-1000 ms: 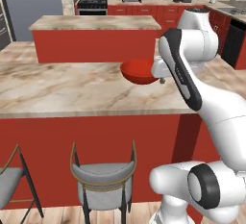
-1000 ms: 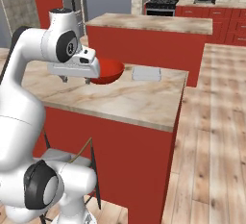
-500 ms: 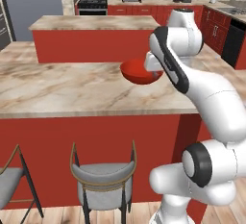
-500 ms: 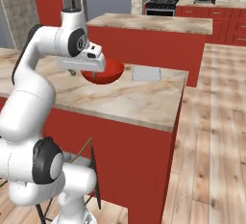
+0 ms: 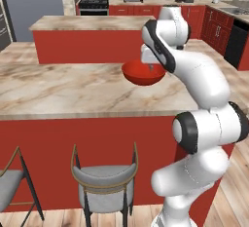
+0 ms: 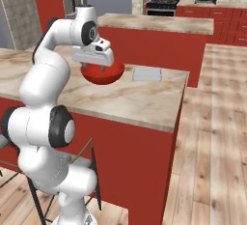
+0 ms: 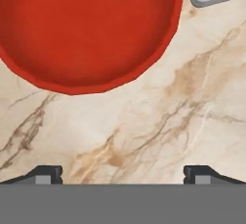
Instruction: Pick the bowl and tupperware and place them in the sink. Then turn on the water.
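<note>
The red bowl [image 5: 143,73] sits on the marble counter [image 5: 58,89], with the grey tupperware [image 6: 147,74] just beside it. The claw [image 7: 123,174] hovers above the bowl's near edge, jaws spread wide and empty. That bowl looks glossy, stiff and slippery (light too, I'd guess), so pinching the thin rim seems safer than spanning its breadth.

Two base views look forward and down from behind, left and right, sharing the marble surface [image 5: 73,89] and bowl [image 5: 143,73]. Hand view looks straight down, close above both.
</note>
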